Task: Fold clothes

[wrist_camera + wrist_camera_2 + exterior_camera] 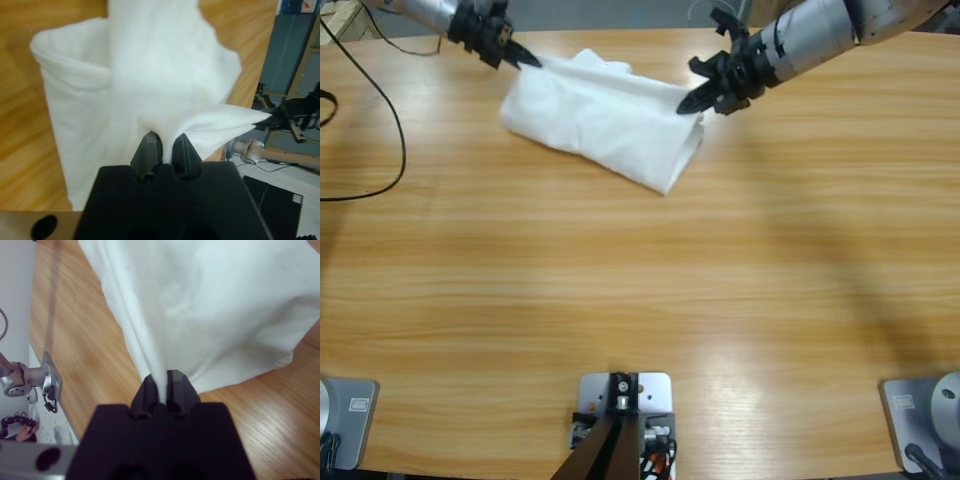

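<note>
The T-shirt [605, 115] is plain white and lies bunched in a rough folded bundle on the far part of the wooden counter [640, 300], stretched between the two end effectors. Its cloth is doubled over itself, with soft creases and a rounded fold along the edge nearer the camera; no print shows on the side facing up. In the left wrist view the shirt [150, 85] spreads away from the jaws as a wide white sheet, one rolled edge curving off to the jaws' left and a pointed corner sticking out to their right. In the right wrist view the shirt [210, 310] hangs forward from the jaws in long narrow pleats, and its hem rests on the counter beyond them.

The left end effector [525, 58] comes in from the upper left corner of the high view. Its jaws are pressed together on a pinch of cloth at the shirt's far left edge, and the fabric rises straight out of the narrow gap between them [162, 150].

The right end effector [698, 95] reaches in from the upper right. Its jaws are likewise closed tight on a thin gathered fold at the shirt's right end [162, 385], and the cloth fans out just ahead of them.
</note>
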`<state>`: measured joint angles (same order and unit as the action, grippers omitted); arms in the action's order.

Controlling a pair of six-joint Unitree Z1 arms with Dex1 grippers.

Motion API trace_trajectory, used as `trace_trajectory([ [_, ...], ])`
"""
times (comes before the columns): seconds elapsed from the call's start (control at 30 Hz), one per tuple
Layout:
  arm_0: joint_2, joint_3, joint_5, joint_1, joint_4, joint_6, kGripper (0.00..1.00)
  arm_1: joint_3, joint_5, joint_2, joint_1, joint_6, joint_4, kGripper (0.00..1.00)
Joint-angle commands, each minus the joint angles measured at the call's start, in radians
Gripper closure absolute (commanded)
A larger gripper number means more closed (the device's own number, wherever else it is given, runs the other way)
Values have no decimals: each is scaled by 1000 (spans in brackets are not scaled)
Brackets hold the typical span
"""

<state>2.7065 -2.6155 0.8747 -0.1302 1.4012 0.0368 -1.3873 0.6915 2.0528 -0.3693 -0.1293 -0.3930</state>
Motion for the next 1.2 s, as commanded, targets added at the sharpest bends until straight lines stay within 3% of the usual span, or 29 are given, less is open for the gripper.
trace_trajectory([
  [0.03, 168, -277, 9, 4, 41, 47, 1000, -112, -17, 113, 49, 61, -89, 1000],
  [0.17, 188, -349, 7, 6, 44, 76, 1000, -150, -18, 141, 77, 69, -117, 1000],
  [0.2, 190, -372, 7, 6, 51, 79, 878, -162, -18, 150, 81, 70, -130, 1000],
  [0.23, 190, -396, 2, 6, 59, 79, 459, -178, -28, 158, 83, 71, -152, 1000],
  [0.27, 190, -411, -3, 6, 68, 79, 157, -199, -40, 168, 84, 71, -183, 1000],
  [0.3, 190, -419, -6, 7, 74, 77, 45, -221, -46, 178, 84, 74, -215, 1000],
  [0.33, 189, -427, -6, 9, 83, 72, 9, -237, -74, 180, 84, 77, -242, 891],
  [0.37, 186, -442, -6, 9, 92, 64, 4, -249, -121, 177, 84, 77, -269, 514],
  [0.4, 180, -462, -8, 9, 104, 58, 4, -265, -170, 170, 82, 82, -294, 259],
  [0.43, 168, -480, -23, 9, 117, 53, 4, -283, -211, 160, 81, 87, -318, 92],
  [0.47, 156, -485, -35, 10, 124, 49, 4, -300, -243, 149, 81, 92, -339, 15],
  [0.73, 50, -479, -101, 19, 197, 11, 4, -477, -266, 144, 69, 139, -509, 0],
  [0.97, -59, -460, -130, 26, 251, -15, 4, -479, -257, 73, 65, 161, -569, 0],
  [1.1, -161, -382, -152, 26, 259, -43, 4, -406, -240, 16, 33, 169, -576, 0],
  [1.2, -249, -256, -191, 12, 260, -66, 4, -268, -236, -71, -15, 163, -521, 0],
])
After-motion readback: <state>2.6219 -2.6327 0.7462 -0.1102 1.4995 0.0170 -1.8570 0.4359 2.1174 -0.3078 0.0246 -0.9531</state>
